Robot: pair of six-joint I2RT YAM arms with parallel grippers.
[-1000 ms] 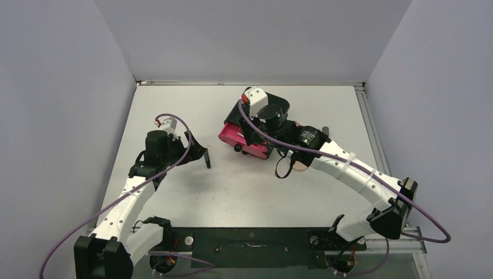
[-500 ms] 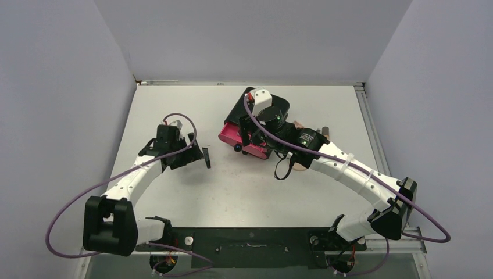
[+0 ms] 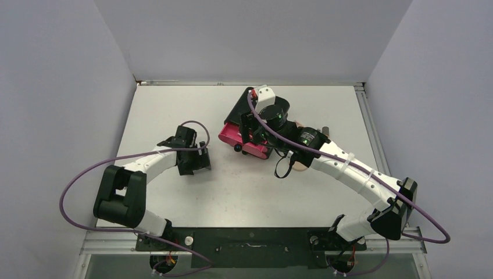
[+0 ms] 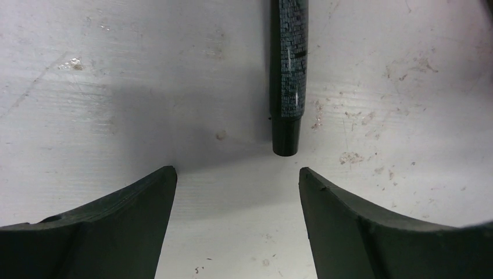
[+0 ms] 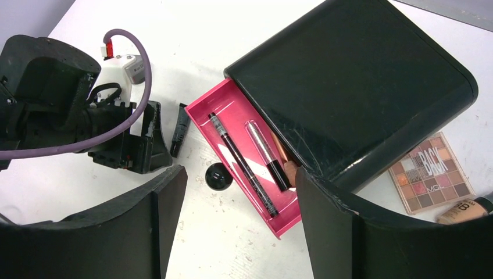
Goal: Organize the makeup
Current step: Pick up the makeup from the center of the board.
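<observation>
Two released, empty claws: left claw point(image 4: 237, 175) hangs short of the black pencil point(image 4: 289, 75), so closing here may pinch only its tip and flick it; right claw point(image 5: 241, 174) above pink drawer point(image 5: 231, 113).

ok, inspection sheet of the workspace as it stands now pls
Surface: white table, scuffed, with small specks of dirt.
Job's things: black pencil lying loose just ahead of the left gripper; pink drawer pulled open, holding a thin pencil and a clear-capped tube; round black knob on the front of the drawer; eyeshadow palette and tan tube next to the black cabinet.
Clutter: nothing seen.
Grippers: left gripper open, empty, low over the table; right gripper open, empty, above the drawer.
Cables: purple cable looped along each arm.
Surroundings: plain walls on three sides.
</observation>
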